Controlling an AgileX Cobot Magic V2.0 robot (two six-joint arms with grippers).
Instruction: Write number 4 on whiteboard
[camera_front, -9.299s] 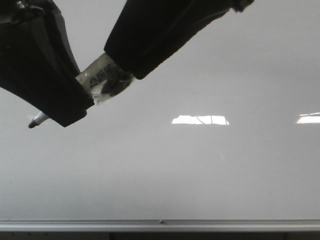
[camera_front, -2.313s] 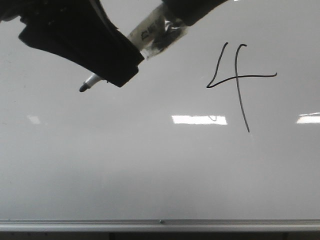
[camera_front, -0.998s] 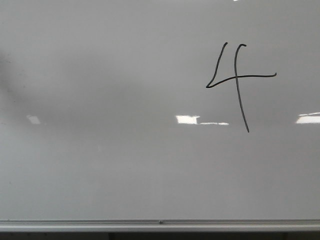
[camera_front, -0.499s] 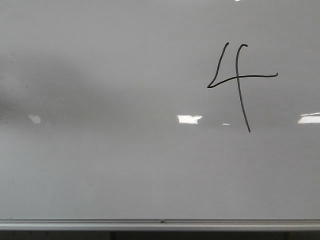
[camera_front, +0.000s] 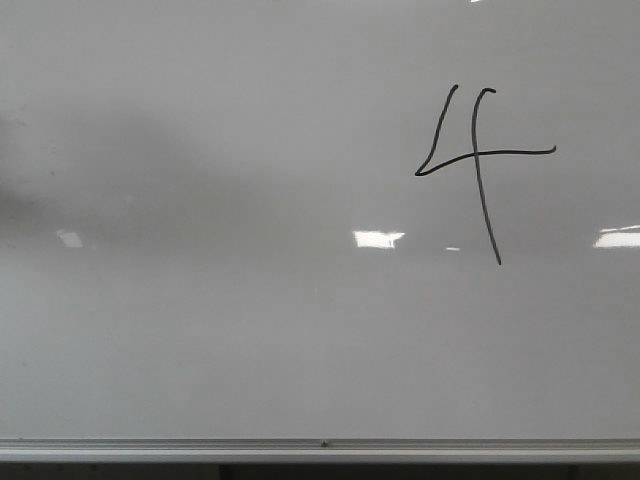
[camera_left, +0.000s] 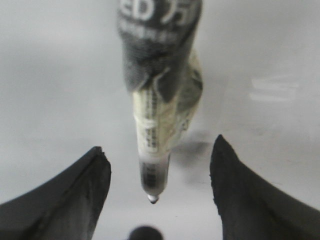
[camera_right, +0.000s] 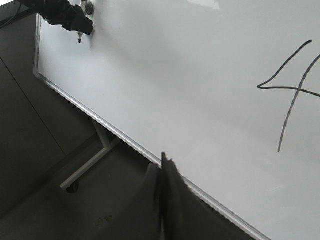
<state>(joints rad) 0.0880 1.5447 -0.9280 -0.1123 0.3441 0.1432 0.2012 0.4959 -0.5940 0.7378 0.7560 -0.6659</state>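
The number 4 (camera_front: 500, 152) stands in thin black strokes on the upper right of the whiteboard (camera_front: 250, 330). It also shows in the right wrist view as the number 4 (camera_right: 280, 89) on the whiteboard (camera_right: 175, 75). My left gripper (camera_left: 159, 145) is open, close in front of the board. A taped marker (camera_left: 160, 120) hangs between its fingers with a gap on each side, its tip off the surface. From the right wrist, the left gripper (camera_right: 70, 20) sits at the board's far corner. My right gripper (camera_right: 162, 160) is shut on nothing, near the bottom rail (camera_right: 130, 142).
A silver rail (camera_front: 320, 447) runs along the board's lower edge. Bright light reflections (camera_front: 377, 239) lie on the glossy surface. Below the board stands its metal leg with a caster (camera_right: 82, 172) on the dark floor (camera_right: 40, 150).
The 4 appeared on the board after the oldest frame. The left arm with the marker then left the front view to the left. Over the last second the left gripper moved.
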